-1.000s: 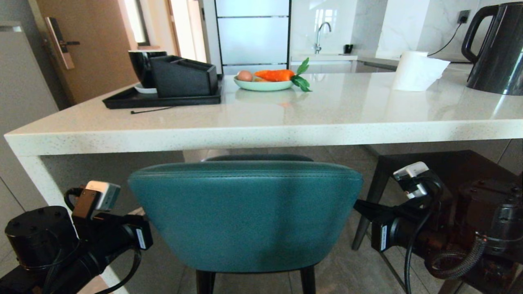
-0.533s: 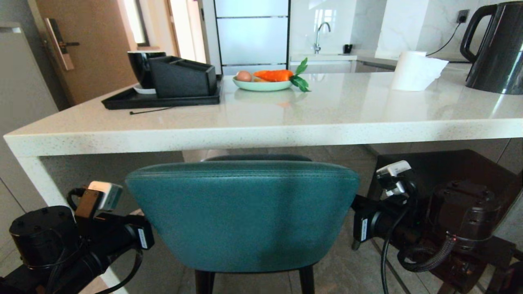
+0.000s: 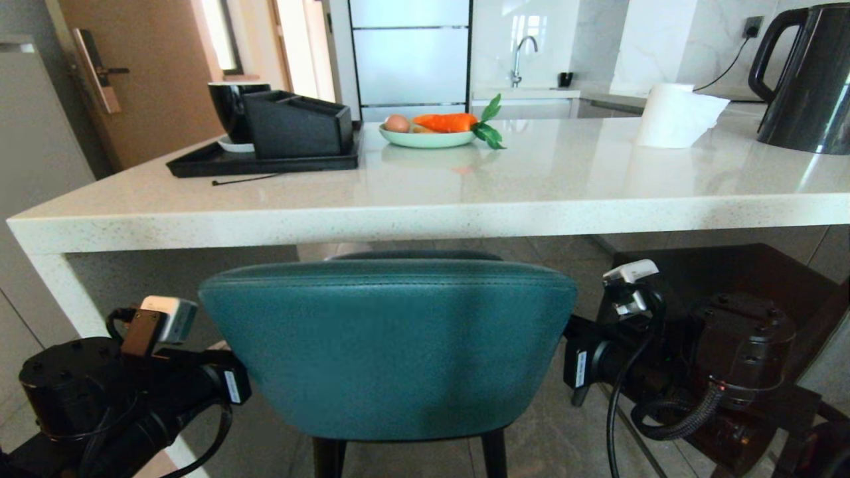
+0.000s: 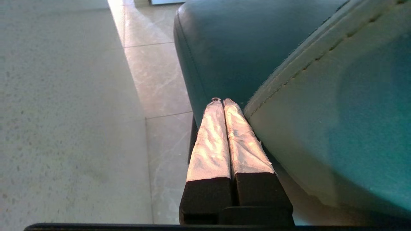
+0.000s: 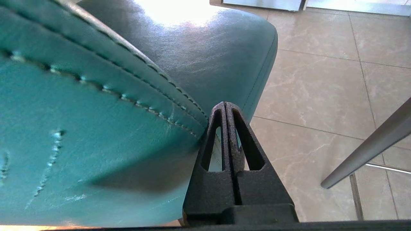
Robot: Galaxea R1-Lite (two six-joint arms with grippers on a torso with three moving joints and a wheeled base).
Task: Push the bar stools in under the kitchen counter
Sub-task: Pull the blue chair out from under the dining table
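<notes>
Teal stool standing near the counter, seat partly beneath its edge, being flanked by left gripper and right gripper, both with fingers pressed together, gripping nothing, seemingly bracing the back for pushing farther in.

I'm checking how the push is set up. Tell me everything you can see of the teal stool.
The teal stool has a curved, rounded back in smooth teal leather-like material with stitched seams, and thin black legs. It stands upright facing the kitchen counter, its seat partly beneath the slab. The left hand, fingers shut, lies against the back's left edge; the right hand, also shut, lies against its right edge.
</notes>
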